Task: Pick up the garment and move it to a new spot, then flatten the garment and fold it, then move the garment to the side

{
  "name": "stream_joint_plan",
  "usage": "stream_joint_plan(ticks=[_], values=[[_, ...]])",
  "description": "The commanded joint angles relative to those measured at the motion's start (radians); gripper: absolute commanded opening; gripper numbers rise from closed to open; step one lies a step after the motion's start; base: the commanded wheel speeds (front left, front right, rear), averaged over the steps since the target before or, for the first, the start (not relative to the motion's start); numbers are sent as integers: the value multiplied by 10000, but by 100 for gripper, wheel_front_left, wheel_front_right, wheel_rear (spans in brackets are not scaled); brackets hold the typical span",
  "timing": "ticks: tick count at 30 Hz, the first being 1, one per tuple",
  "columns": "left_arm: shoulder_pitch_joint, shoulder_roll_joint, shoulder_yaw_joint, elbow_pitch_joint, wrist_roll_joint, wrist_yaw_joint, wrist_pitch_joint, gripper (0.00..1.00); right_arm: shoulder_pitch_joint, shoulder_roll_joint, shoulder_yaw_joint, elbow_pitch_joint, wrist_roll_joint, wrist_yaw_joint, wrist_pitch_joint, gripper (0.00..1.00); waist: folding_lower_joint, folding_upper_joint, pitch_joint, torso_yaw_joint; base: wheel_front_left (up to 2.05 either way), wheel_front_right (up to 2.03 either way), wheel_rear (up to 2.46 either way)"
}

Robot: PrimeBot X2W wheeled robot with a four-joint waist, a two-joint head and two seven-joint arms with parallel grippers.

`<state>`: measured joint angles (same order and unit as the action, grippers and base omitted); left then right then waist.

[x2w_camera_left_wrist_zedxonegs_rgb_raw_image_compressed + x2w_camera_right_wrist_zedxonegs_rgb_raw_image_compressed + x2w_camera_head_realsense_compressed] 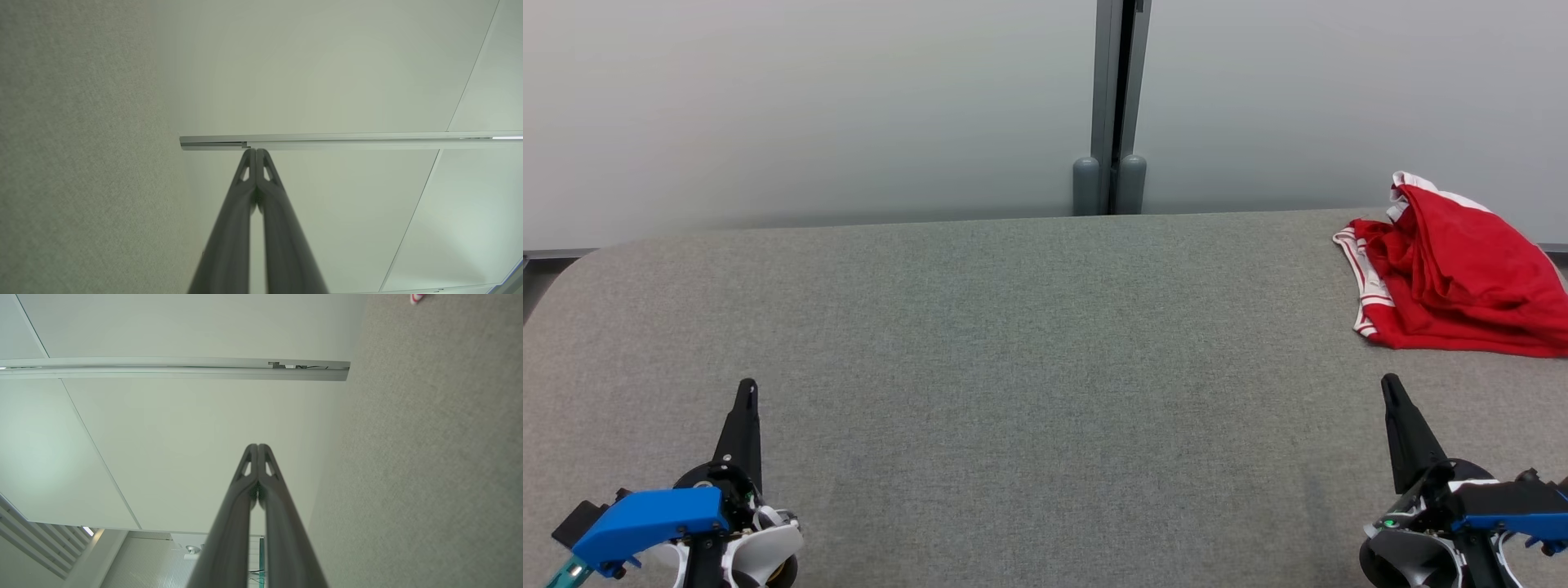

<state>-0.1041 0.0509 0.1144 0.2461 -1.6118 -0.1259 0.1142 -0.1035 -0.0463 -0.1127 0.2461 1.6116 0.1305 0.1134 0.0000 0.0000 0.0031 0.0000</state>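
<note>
1. Where the table (pixel 1045 343) comes nearest the robot, the left gripper (pixel 747 385) sits at the near left. Its two dark fingers are pressed together into one point with nothing between them, aimed at the far edge.
2. At the near right, the right gripper (pixel 1388 380) is closed the same way and holds nothing. Its tip leans a little to the left.
3. In the left wrist view the fingers (pixel 235 212) meet at the tips, with grey table cloth along one side.
4. In the right wrist view the fingers (pixel 235 506) also meet at the tips. A small scrap of red and white cloth shows at the top edge, past the grey cloth.
5. The garment (pixel 1462 278) lies at the far right of the table as a crumpled red heap with white striped trim.
   - It is beyond the right gripper and slightly right of its tip, well apart from it, with a strip of table between them.
   - It is farther still from the left gripper, across the whole table.
   - Its right part runs out of the picture.
6. Behind the far edge stands a pale wall (pixel 809 106), with a grey post (pixel 1109 106) at the middle.
</note>
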Motion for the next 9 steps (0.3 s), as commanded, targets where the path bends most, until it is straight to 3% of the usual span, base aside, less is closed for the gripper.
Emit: stream_joint_plan(ticks=[1,9], values=[[-94,-17,16,-44,-22,-89,34,0,-102,-73,-29,-28,28,4,33,0,0,0,0,0,0,0,0],[-94,-17,16,-44,-22,-89,33,0,-102,-73,-29,-28,28,4,33,0,0,0,0,0,0,0,0]])
